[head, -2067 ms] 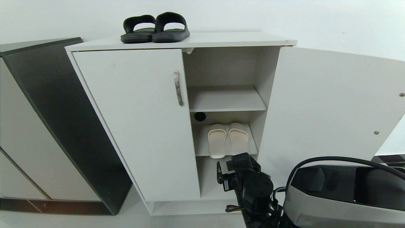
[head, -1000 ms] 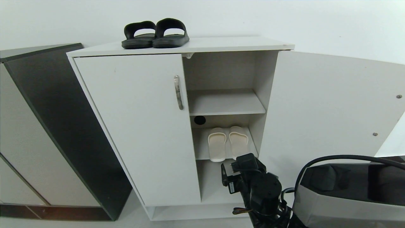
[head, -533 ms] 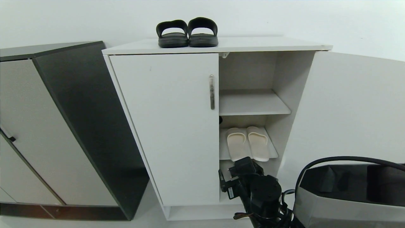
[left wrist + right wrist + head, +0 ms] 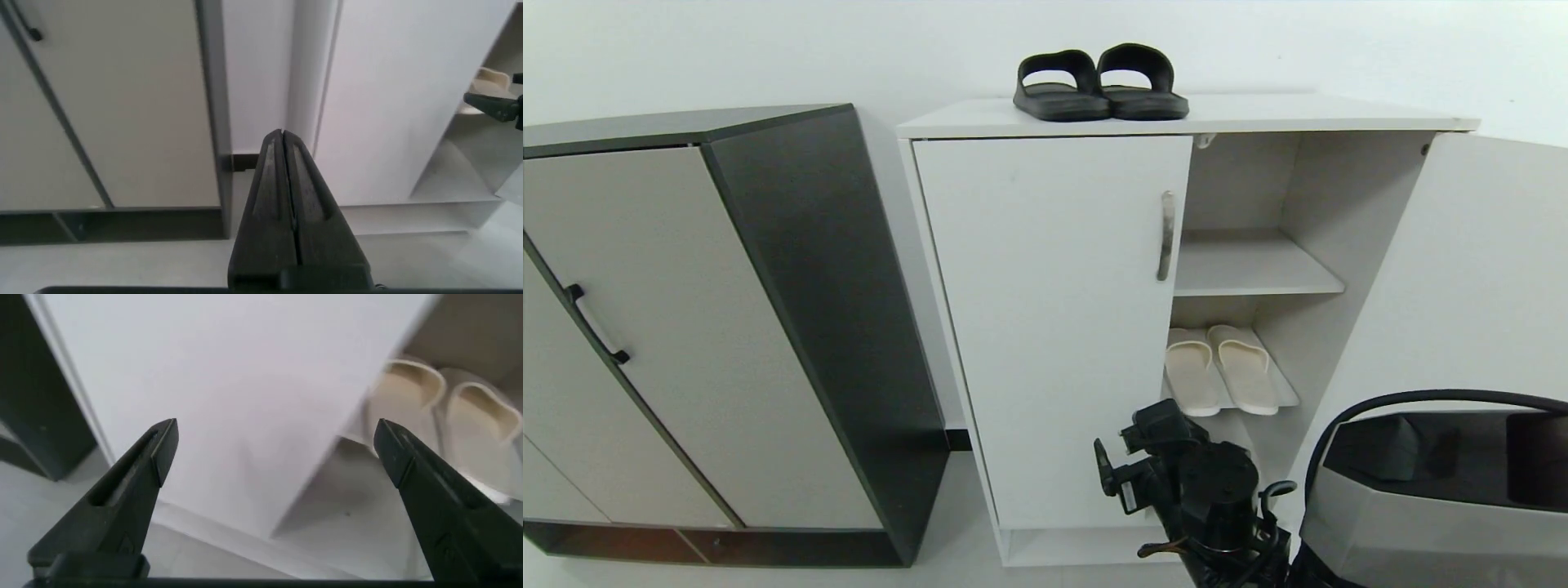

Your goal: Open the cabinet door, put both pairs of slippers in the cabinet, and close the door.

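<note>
The black slippers (image 4: 1101,82) stand side by side on top of the white cabinet (image 4: 1339,110). Its right door (image 4: 1486,286) is swung wide open and its left door (image 4: 1054,327) is shut. The cream slippers (image 4: 1221,367) lie on the middle shelf inside, also seen in the right wrist view (image 4: 445,408). My right gripper (image 4: 1135,445) hangs low in front of the left door's inner edge, open and holding nothing (image 4: 274,441). My left gripper (image 4: 283,143) is shut with nothing in it, low before the gap between the two cabinets.
A dark cabinet (image 4: 809,286) with pale doors stands close to the white cabinet's left side. A narrow strip of floor (image 4: 956,498) runs between them. The upper shelf (image 4: 1250,269) holds nothing. A metal handle (image 4: 1166,235) sits on the shut left door.
The whole head view has shifted, so both cabinets sit farther right in the picture and more of the dark cabinet shows. The slippers stay where they were.
</note>
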Robot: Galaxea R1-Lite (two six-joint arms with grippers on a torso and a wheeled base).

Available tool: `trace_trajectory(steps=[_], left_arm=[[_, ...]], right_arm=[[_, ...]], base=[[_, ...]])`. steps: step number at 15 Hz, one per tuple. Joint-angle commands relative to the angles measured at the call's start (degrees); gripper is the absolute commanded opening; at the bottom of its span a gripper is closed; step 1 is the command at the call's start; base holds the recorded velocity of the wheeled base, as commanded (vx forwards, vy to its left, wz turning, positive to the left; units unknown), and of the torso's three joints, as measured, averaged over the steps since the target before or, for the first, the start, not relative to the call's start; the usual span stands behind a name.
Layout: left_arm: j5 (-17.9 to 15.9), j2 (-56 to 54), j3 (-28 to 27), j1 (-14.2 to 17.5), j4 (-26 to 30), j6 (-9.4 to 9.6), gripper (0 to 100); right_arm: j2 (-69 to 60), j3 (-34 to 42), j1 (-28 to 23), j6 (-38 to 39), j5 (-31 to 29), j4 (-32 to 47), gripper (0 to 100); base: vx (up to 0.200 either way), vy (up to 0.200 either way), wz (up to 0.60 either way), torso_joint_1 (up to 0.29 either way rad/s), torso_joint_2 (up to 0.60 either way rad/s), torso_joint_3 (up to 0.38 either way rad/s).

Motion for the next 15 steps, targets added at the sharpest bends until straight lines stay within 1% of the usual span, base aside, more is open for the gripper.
trace_trajectory(steps=[1,15], left_arm=[[0.02,0.08,0.00,0.01,-0.02,-0.04,0],[0.10,0.08,0.00,0.01,-0.02,-0.12,0]], right_arm=[[-0.17,0.02,-0.01,0.01,0.00,0.03,100],[0.71,-0.16,-0.36,-0.17,0.70,-1.46,100]], base=[[0.000,0.000,0.00,0.000,0.00,0.000],[0.000,0.000,0.00,0.000,0.00,0.000]])
